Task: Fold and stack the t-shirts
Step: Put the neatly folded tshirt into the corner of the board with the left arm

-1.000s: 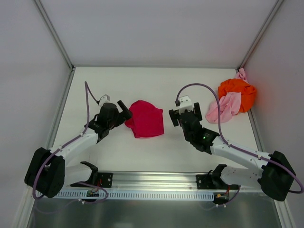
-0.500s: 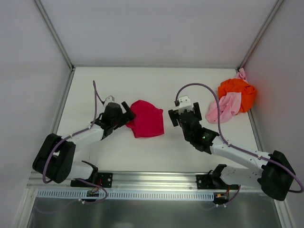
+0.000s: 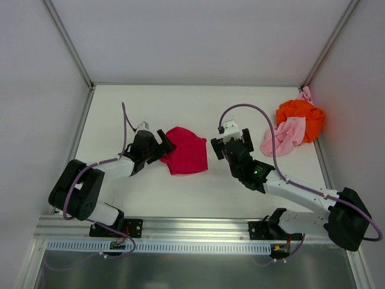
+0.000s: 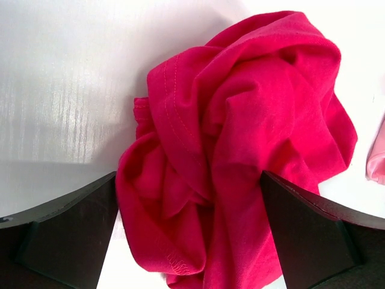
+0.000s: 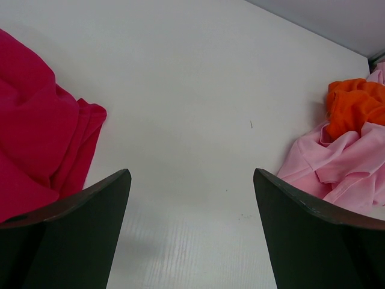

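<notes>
The crimson t-shirt [image 3: 186, 150] lies crumpled in the middle of the table; it fills the left wrist view [image 4: 240, 150]. My left gripper [image 3: 165, 142] is open at the shirt's left edge, its fingers [image 4: 66, 235] standing either side of the cloth folds. My right gripper [image 3: 230, 144] is open and empty over bare table, between the crimson shirt [image 5: 36, 150] and the pale pink t-shirt [image 3: 284, 135]. The pink shirt [image 5: 343, 165] lies partly over the bright orange t-shirt [image 3: 304, 114] at the right wall; the orange one also shows in the right wrist view [image 5: 355, 102].
White walls enclose the table [image 3: 198, 108] on the left, back and right. A metal rail [image 3: 192, 232] with the arm bases runs along the near edge. Purple cables [image 3: 249, 109] loop above each arm.
My left gripper has moved slightly right at the crimson shirt's left edge. My right gripper has shifted slightly up and left.
</notes>
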You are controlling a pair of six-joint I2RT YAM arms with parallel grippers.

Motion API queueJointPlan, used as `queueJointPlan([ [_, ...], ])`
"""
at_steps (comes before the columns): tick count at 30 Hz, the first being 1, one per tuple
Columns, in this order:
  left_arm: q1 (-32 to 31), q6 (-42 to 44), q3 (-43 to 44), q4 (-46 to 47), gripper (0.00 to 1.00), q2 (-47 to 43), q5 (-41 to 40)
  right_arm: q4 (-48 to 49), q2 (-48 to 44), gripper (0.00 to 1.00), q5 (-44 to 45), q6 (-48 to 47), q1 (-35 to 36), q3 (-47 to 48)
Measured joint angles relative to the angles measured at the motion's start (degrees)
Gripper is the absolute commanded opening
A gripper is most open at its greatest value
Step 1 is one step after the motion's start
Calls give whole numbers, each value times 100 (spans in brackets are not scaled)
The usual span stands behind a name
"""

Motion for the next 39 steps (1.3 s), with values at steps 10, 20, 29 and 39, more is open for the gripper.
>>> queueJointPlan([
  [10, 2, -4, 0, 35, 99, -37, 162, -2, 184, 88, -2, -26, 0, 83],
  [20, 256, -310, 310, 1377, 99, 1132, 1333, -4, 186, 88, 2, -46, 4, 96],
  [29, 264, -540, 391, 2216, 46, 1679, 2100, -2, 186, 88, 17, -52, 7, 96],
  [39, 264, -553, 350, 2328, 0, 1853, 2658, -2, 186, 88, 46, -68, 7, 96],
])
